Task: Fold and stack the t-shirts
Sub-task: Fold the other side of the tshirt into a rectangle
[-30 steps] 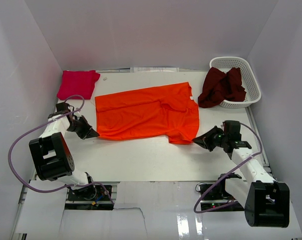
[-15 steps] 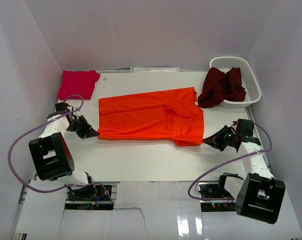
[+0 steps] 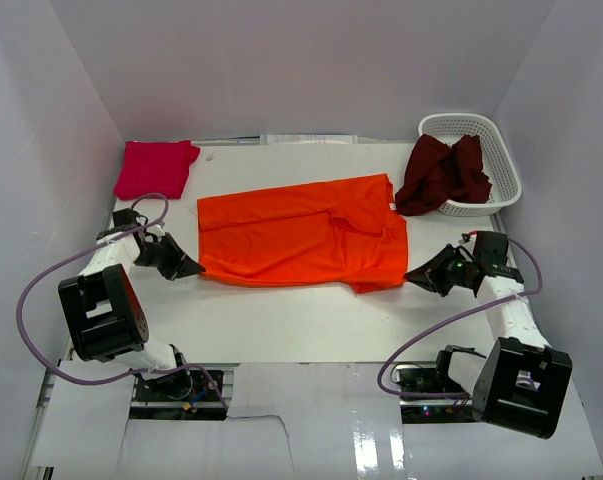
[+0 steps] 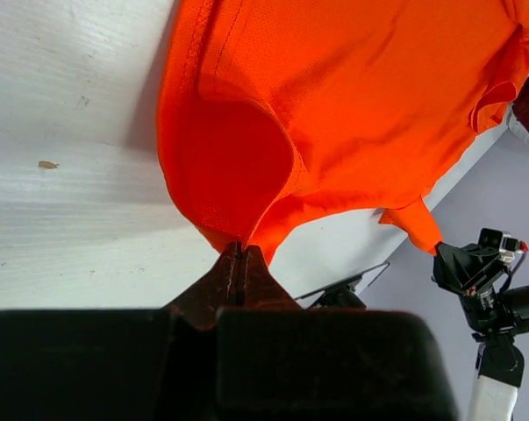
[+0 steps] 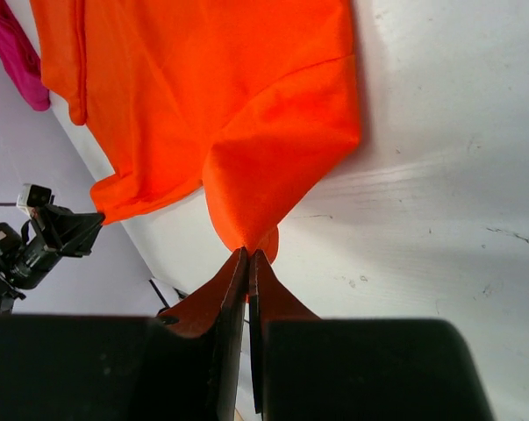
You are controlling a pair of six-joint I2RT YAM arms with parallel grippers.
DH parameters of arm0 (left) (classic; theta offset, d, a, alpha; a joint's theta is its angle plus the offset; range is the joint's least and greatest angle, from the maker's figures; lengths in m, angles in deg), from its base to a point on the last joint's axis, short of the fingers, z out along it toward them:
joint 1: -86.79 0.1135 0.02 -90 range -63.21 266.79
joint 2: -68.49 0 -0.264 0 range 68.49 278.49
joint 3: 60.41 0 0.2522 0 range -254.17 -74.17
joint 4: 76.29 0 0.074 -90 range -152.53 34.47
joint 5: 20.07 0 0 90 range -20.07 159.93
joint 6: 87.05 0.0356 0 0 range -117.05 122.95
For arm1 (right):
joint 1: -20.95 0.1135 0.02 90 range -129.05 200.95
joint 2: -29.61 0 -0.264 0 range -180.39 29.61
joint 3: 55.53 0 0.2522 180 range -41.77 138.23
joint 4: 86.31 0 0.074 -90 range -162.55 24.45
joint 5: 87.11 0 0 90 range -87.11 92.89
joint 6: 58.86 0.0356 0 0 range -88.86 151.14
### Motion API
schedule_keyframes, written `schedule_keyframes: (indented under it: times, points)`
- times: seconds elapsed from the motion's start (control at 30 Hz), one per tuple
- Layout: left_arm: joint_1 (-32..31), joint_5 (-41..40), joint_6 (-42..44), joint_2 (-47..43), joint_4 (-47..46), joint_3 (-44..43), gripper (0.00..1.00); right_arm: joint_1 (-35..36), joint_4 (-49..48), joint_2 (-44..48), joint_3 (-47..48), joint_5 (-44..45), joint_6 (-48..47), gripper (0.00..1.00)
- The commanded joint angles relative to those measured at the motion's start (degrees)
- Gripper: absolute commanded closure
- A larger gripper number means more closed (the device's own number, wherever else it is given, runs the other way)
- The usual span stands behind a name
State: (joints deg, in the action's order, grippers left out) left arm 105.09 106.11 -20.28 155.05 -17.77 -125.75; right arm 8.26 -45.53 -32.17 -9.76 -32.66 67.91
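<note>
The bright orange t-shirt lies spread across the middle of the table, stretched between both arms. My left gripper is shut on its near left corner, the cloth hanging down from my closed tips. My right gripper is shut on the near right corner, the orange cloth pinched at the tips. A magenta-pink t-shirt lies folded at the back left. The dark maroon t-shirt hangs crumpled over the basket's edge.
A white lattice basket stands at the back right, with the maroon cloth spilling out of it. Purple cables loop from both arms near the table's side edges. White walls close in the table on three sides.
My right gripper has pulled the orange shirt's right corner farther right, drawing the cloth flatter and wider. The left gripper has stayed almost in place, holding its corner.
</note>
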Motion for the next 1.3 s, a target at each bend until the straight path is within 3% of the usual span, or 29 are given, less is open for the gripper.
schedule_keyframes:
  times: [0.0,0.57,1.27]
  points:
    - [0.33,3.89,-0.59,-1.49,-0.98,0.51,1.0,-0.32,-0.74,-0.71,2.71,-3.12,-1.88,0.92]
    - [0.33,8.29,-2.62,4.31,-1.68,-5.82,1.0,-0.32,-3.91,-8.97,13.78,-3.38,-3.2,0.92]
    - [0.5,12.06,-4.11,2.81,-2.12,-2.3,1.0,0.12,-12.96,-20.75,22.83,-8.13,0.49,0.92]
